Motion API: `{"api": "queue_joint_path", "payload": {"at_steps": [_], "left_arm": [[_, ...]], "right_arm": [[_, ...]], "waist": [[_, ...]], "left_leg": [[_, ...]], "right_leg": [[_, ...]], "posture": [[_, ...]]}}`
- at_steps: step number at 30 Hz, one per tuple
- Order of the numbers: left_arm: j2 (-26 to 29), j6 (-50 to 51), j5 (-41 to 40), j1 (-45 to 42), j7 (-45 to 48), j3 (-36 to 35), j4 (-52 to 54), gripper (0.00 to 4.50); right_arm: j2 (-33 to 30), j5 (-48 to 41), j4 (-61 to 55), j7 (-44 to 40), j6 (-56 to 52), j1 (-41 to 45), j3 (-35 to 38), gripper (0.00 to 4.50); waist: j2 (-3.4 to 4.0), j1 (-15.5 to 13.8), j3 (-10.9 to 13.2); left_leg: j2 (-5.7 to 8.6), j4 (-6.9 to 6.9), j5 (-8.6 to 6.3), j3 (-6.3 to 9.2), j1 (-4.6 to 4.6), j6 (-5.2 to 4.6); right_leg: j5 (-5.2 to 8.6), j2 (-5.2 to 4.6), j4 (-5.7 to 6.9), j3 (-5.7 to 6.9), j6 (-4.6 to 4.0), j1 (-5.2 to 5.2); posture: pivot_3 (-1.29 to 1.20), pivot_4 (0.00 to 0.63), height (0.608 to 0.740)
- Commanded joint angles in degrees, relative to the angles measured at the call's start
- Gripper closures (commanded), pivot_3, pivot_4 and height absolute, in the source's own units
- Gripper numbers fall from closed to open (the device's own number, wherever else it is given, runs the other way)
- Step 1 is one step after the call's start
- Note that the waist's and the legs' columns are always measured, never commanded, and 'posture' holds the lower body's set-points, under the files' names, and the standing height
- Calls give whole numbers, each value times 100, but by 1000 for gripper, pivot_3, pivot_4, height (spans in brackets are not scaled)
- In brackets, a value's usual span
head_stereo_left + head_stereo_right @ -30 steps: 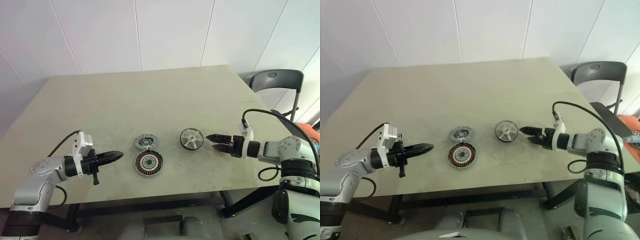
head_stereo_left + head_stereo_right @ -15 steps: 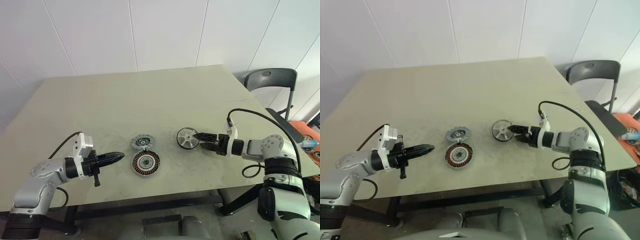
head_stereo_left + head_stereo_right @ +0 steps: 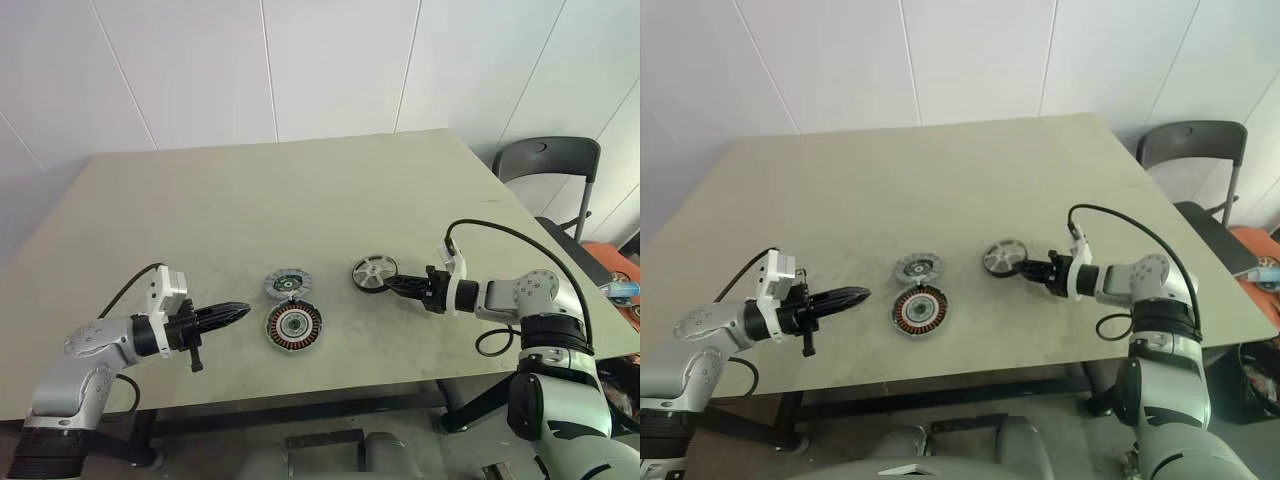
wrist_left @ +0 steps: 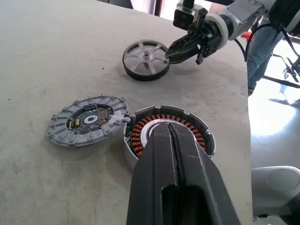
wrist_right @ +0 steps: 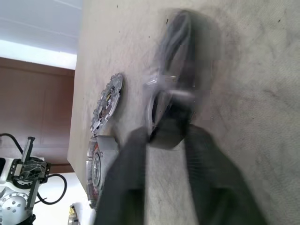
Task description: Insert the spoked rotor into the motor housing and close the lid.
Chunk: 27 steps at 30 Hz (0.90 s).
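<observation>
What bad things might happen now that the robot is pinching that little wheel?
The right gripper is closing on just the edge of the spoked rotor, so the wheel might slip out or tip when lifted. The lid lies right against the motor housing, so lowering the rotor in could bump it. The left gripper, shut, points at the housing from close by and might get in the way.

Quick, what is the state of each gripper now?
Left gripper: closed, holding nothing.
Right gripper: closed on the rim of the spoked rotor.
</observation>
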<state>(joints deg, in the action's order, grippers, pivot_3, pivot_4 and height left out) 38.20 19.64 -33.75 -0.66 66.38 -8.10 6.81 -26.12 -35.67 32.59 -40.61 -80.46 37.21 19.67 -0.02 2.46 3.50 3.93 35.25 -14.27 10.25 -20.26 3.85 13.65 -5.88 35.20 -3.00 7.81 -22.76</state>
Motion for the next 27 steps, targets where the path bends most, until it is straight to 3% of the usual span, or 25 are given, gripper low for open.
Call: {"api": "queue_joint_path", "payload": {"at_steps": [1,8,15,21,27], "left_arm": [[16,-63,16,-105,-29,-34,80,4500],[59,-66,4,-53,-46,-79,82,4500],[247,-174,0,147,133,-227,36,4500],[307,-260,42,199,130,-322,-55,4500],[445,-483,110,444,309,-468,-103,4500]], "right_arm": [[34,-243,-131,30,-102,189,241,4142],[188,-476,-408,161,-269,202,414,4142],[685,-1067,-1316,631,-1198,157,681,4142],[473,-2616,-1732,1076,-1204,-52,137,4142],[326,-4489,-1743,2148,-1204,-357,-486,4142]], "waist": [[0,5,0],[1,6,0],[5,4,2],[8,-8,4],[10,14,6]], "left_leg": [[0,0,0,0,0,0],[0,-1,0,0,-1,0],[-2,-4,0,1,-6,0],[-1,-2,0,3,-10,0],[-4,-10,0,2,-9,0]], "right_leg": [[0,0,0,0,0,0],[0,0,0,0,0,-1],[0,1,5,-1,0,-13],[1,0,-2,-1,-1,-11],[2,1,-2,-1,-4,-15]], "posture": [[0,0,740],[0,0,740],[0,0,740],[0,0,740],[0,0,740]]}}
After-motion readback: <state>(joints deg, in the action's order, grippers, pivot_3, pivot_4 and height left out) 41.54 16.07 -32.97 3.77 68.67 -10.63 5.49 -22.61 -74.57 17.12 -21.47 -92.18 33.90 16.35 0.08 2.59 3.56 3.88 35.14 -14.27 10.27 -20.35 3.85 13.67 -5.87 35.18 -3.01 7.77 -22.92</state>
